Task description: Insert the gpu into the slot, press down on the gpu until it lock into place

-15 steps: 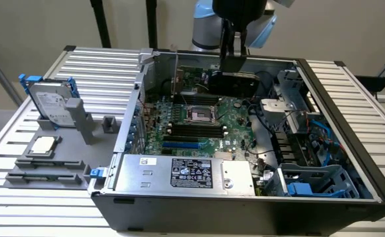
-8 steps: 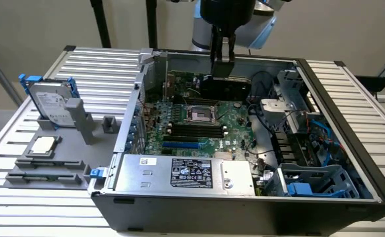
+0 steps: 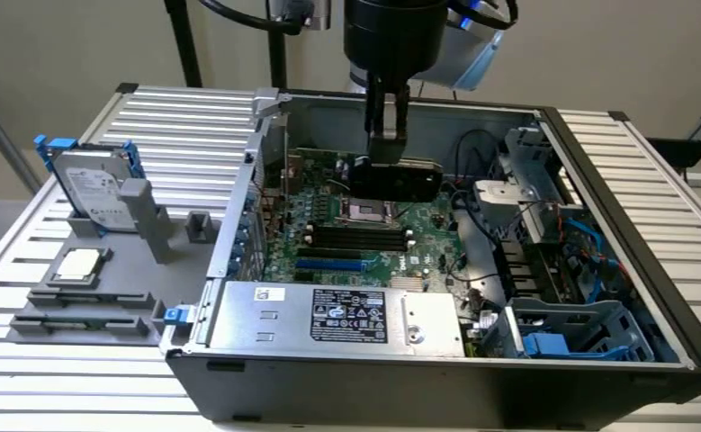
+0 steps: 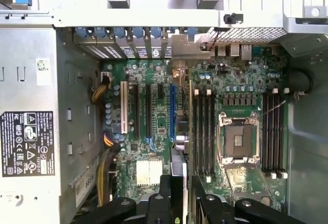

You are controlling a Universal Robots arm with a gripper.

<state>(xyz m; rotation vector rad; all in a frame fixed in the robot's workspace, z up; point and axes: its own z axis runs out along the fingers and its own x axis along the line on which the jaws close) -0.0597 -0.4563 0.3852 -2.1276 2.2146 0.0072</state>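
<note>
At the exterior view's left, a hard drive (image 3: 92, 191) stands in a holder on the slatted table (image 3: 38, 378). Right of it lies an open computer case (image 3: 446, 382), its green motherboard (image 3: 428, 236) facing up. The gripper (image 3: 386, 157) hangs over the board, fingers closed on the gpu (image 3: 395, 180), a flat card with a black rounded shroud, held clear above the bright-blue slot (image 3: 328, 266). If the card's edge meets the slot skewed, pressing would likely jam it or strike the black memory slots (image 3: 353, 238) alongside.
</note>
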